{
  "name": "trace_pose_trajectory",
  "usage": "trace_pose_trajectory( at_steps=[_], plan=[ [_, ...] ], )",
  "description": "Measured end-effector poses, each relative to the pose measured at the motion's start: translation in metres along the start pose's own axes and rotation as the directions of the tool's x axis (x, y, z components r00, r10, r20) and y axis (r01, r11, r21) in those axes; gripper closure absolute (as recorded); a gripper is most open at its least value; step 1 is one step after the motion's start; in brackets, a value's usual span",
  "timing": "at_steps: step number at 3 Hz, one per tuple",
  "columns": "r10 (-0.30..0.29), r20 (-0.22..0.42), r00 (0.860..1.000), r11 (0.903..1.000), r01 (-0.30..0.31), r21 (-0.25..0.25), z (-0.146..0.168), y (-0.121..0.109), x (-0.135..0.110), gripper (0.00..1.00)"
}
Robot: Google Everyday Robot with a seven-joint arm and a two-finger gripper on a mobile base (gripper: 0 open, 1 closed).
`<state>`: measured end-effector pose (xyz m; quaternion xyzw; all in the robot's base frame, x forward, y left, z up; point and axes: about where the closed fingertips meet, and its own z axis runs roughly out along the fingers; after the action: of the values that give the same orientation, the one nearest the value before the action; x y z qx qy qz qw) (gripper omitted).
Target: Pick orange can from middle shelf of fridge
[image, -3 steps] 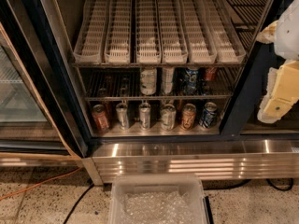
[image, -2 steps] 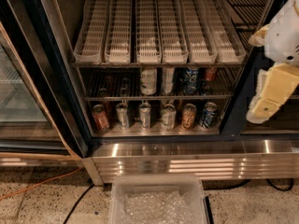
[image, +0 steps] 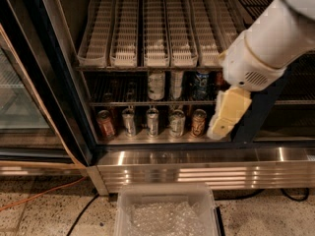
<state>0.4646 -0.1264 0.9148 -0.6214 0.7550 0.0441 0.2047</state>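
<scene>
The orange can (image: 130, 88) sits on the steel floor of the fridge (image: 206, 157), right of centre in the front row. What I make out of it is a small drink can with a pale silver lid catching some light. Its body below is orange-brown. It stands upright, long axis vertical and lid up, and I cannot read any label or tell which way its print faces. Two pale cans (image: 156, 85) and a blue one (image: 199, 82) stand on the rack above it. Other cans (image: 152, 122) line the steel floor beside it. My gripper (image: 227, 113) hangs at the right of the opening, in front of the lower right corner of the shelves, just to the right of the can in view. My white arm (image: 266, 48) covers the right end of the middle shelf and whatever stands there. Whether my jaws are apart or together I cannot tell. White slotted trays (image: 147, 33) fill the level above, cut off at the top edge.
</scene>
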Motion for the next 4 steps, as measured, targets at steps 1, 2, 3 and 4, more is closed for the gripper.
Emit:
trace_pose_trajectory(
  at_steps=[1,2,3,4],
  plan=[
    [-0.02,0.05,0.999,0.9996,0.021,-0.019,0.039,0.011,-0.017,0.0],
    [-0.03,0.086,0.996,0.9986,0.034,-0.041,0.076,0.02,-0.026,0.0],
    [-0.03,0.086,0.996,0.9986,0.033,-0.041,0.076,0.02,-0.026,0.0],
    [0.006,0.107,0.994,0.9991,-0.001,-0.042,0.108,0.017,-0.029,0.0]
  ],
)
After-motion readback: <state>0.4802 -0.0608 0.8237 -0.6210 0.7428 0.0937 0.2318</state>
